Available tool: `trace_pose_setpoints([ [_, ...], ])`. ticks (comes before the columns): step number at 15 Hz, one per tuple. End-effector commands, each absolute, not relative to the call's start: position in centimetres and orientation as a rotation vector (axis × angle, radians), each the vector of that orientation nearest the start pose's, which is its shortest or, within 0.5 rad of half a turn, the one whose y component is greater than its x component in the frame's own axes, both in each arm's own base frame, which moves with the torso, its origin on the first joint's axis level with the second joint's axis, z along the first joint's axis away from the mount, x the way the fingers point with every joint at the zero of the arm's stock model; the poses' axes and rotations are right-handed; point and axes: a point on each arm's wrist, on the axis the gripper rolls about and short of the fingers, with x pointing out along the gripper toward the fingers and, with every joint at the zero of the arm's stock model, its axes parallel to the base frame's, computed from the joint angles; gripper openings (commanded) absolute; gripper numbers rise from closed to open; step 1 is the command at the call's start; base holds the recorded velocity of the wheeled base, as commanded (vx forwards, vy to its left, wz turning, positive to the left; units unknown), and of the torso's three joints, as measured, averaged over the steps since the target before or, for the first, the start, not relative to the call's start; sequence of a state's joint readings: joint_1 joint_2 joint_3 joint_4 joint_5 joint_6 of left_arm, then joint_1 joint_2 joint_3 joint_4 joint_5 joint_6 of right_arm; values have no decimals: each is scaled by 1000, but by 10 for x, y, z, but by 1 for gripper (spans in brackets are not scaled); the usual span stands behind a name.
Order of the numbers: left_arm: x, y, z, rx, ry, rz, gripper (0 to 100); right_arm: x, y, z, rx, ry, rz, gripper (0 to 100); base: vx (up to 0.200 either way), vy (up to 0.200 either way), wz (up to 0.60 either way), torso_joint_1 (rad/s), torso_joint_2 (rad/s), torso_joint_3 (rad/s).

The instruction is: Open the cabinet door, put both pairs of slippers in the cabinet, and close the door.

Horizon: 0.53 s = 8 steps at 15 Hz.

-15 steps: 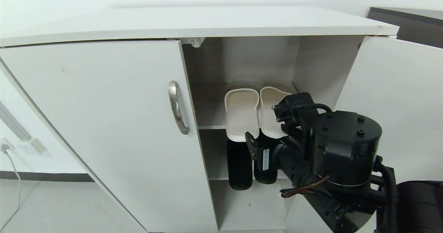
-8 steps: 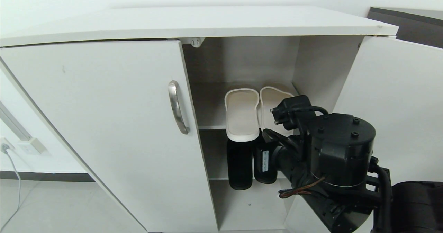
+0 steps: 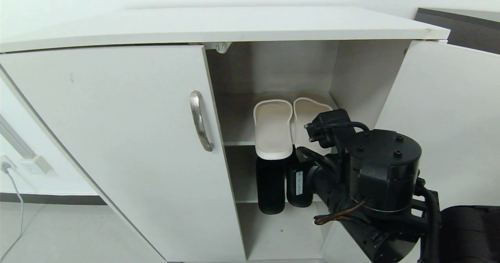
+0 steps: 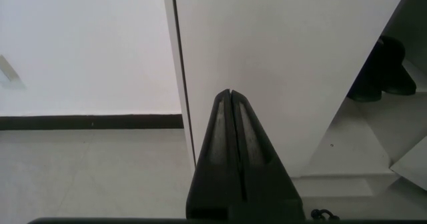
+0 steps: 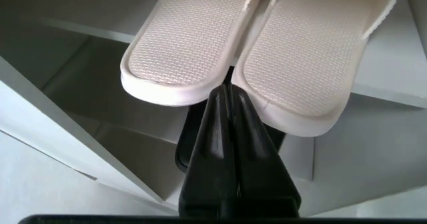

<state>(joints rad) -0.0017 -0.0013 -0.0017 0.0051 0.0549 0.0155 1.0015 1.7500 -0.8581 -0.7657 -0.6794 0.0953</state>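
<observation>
Head view: one white flat-topped cabinet (image 3: pixel 234 22) is seen with two doors. The left door (image 3: pixel 117 145) is shut and carries one curved metal handle (image 3: pixel 200 120); the right door (image 3: pixel 441 118) is swung open. Two shelves are counted inside. On the upper shelf (image 3: pixel 234 118) two cream, textured slippers (image 3: pixel 273 130) are laid side by side, heels jutting over the front edge. On the lower shelf (image 3: pixel 244 181) two black slippers (image 3: pixel 270 188) are set likewise, directly beneath. The right gripper (image 5: pixel 229 94) is held just before the cream heels, its jaws pressed together on nothing. The left gripper (image 4: pixel 230 97) is held low before the shut door, jaws likewise closed and empty.
</observation>
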Motion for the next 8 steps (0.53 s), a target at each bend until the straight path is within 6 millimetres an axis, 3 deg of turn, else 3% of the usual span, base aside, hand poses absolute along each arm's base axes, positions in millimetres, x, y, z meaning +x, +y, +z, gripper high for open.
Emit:
trace_pose_setpoints([
  [1, -23, 1, 75, 15, 5, 54, 0, 184, 262, 193, -4, 104, 317, 0, -200, 0, 0, 12, 7, 2],
  [8, -23, 1, 75, 15, 3, 54, 0, 185, 260, 192, -6, 106, 311, 0, -200, 0, 0, 0, 3, 2],
])
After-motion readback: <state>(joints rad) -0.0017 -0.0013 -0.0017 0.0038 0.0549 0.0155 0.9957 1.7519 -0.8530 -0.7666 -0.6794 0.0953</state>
